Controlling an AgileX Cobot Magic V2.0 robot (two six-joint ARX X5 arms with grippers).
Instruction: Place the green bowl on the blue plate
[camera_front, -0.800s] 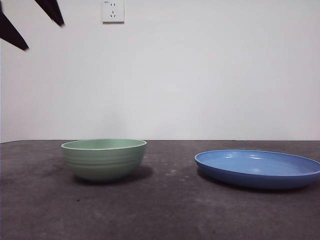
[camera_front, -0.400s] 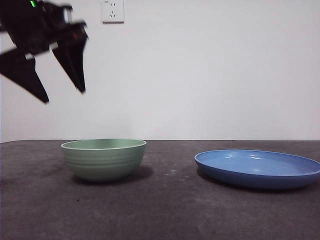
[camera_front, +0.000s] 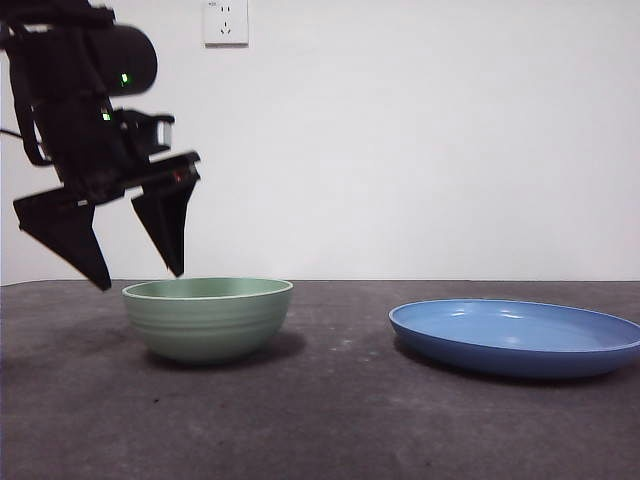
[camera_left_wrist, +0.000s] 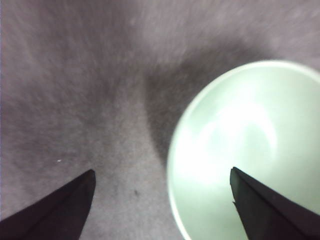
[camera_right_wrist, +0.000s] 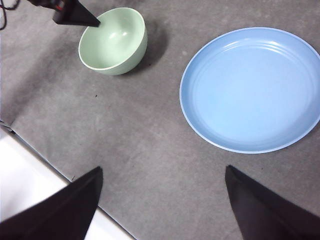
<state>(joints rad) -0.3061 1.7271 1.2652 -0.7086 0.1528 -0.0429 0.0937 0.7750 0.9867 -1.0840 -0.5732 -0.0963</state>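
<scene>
The green bowl (camera_front: 208, 317) stands empty on the dark table at the left; it also shows in the left wrist view (camera_left_wrist: 250, 150) and the right wrist view (camera_right_wrist: 114, 41). The blue plate (camera_front: 517, 336) lies empty to its right, apart from it, and shows in the right wrist view (camera_right_wrist: 252, 89). My left gripper (camera_front: 140, 281) is open just above the bowl's left rim, one jaw over the bowl's inside and the other outside it. My right gripper (camera_right_wrist: 162, 175) is open and empty, high above the table.
A white wall with a socket (camera_front: 226, 22) stands behind the table. The table's edge (camera_right_wrist: 45, 165) shows in the right wrist view, with a white surface beyond it.
My left gripper has come down from the top left corner to just above the bowl's left rim, jaws open. The bowl and the plate have not moved.
</scene>
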